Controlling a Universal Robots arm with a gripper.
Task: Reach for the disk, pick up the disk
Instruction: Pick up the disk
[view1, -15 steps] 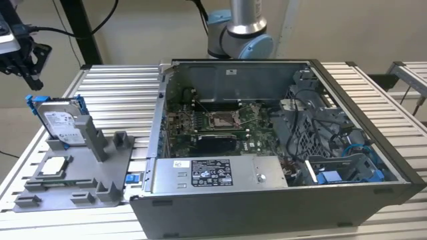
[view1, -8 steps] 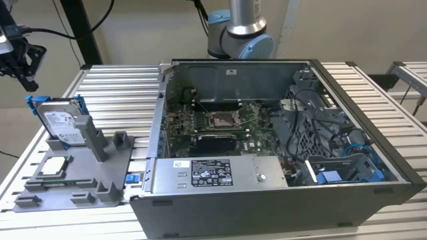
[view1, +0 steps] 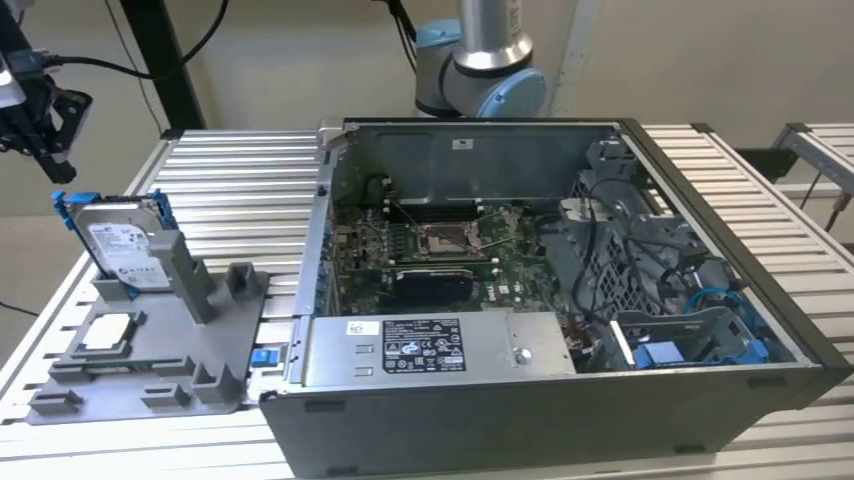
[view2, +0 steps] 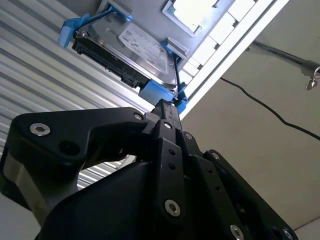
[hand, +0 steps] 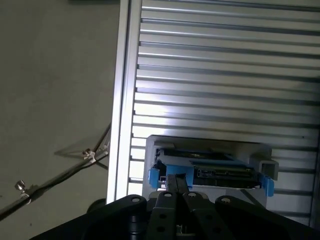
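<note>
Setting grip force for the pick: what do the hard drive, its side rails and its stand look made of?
The hard drive looks like bare silver metal, dull sheen, with a white label. Its side rails: blue, matte, moulded, likely plastic. The stand: uniform matte grey, probably plastic.

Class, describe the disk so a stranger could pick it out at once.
Find the open computer case on the slatted table; a grey holder sits to the exterior view's left of it. The disk stands on edge at the holder's far end. Unlike the flat square chip nearby, it is silver with a white label and blue side rails.
</note>
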